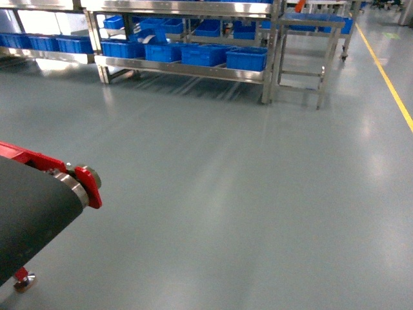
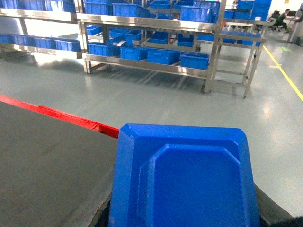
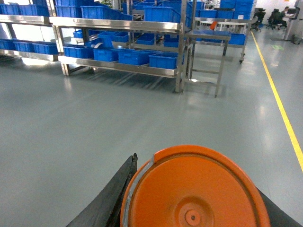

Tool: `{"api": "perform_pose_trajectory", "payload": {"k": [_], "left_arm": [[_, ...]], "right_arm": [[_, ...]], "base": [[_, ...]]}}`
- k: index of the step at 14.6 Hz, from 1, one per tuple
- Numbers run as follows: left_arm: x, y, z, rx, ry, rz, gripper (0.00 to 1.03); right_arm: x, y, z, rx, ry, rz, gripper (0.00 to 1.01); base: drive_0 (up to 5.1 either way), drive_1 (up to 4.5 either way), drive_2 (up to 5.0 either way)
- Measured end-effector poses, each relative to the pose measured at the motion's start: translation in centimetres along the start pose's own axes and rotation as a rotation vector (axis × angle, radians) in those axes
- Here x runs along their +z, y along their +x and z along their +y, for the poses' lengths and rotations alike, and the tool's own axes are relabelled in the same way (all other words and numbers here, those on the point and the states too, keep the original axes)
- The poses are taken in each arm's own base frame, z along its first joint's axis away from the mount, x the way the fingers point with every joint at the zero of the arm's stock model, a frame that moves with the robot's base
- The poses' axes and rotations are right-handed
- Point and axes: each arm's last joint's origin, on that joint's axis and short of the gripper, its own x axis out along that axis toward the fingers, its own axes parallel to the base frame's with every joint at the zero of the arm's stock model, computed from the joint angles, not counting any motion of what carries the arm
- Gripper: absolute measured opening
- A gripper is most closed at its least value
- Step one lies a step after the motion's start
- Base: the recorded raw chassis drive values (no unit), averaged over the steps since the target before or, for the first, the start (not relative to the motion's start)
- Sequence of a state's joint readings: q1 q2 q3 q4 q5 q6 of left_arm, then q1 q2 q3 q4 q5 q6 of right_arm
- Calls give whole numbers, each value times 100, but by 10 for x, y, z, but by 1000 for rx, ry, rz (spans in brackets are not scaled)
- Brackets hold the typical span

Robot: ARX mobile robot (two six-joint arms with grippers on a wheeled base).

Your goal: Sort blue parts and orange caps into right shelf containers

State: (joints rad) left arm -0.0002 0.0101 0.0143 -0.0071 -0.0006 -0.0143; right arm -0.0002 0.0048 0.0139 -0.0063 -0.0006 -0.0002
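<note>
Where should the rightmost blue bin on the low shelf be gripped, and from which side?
Probably the rolled rim of the rightmost blue bin, on its front wall, coming from the floor side. It stands upright at the low shelf's front edge; a neighbouring bin crowds its left, and the upper shelf overhangs, so a top approach looks cramped.
</note>
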Motion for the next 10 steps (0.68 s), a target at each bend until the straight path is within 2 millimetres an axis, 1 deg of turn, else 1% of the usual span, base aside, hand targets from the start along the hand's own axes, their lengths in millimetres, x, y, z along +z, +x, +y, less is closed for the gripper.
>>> {"api": "perform_pose_trajectory", "payload": {"k": [10], "left_arm": [[0,0,0,0,0,0,44]], "right_arm": [[0,0,0,0,0,0,44]], "base": [[-163,-163,-163]]}}
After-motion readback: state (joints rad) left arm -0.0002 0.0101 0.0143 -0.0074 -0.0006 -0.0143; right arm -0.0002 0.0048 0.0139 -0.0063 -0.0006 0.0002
